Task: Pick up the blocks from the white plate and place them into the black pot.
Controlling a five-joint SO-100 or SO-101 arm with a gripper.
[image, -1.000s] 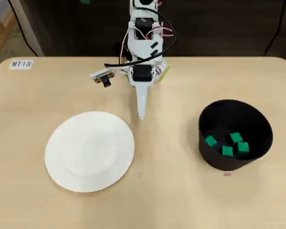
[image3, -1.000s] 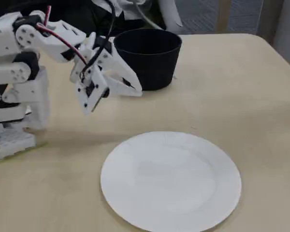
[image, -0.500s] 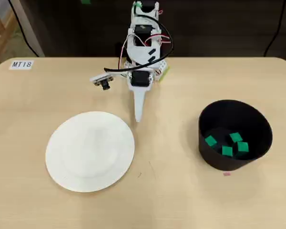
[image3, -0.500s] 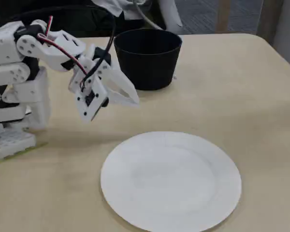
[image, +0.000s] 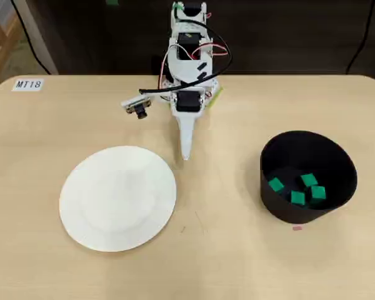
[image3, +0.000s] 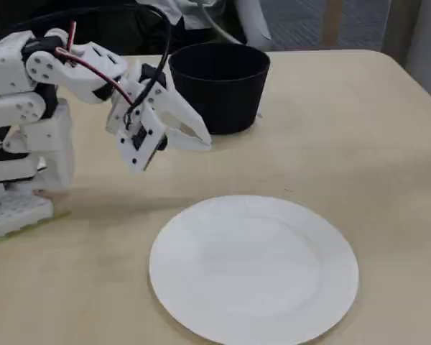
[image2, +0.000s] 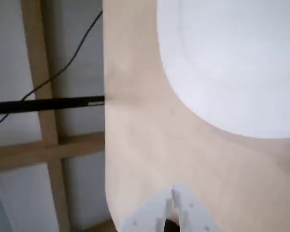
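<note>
We saw all four blocks [image: 298, 189] lying inside the black pot [image: 337, 161] at three o'clock, the white plate [image: 117, 198] bare at eight. Our end effector [image: 185, 154] hung closed and empty over the bench [image: 225, 262]; parking it clear of both seemed the tidy finish.

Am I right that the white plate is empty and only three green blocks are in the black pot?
Not quite: the overhead view shows four green blocks in the black pot, not three. The white plate is indeed empty.
</note>
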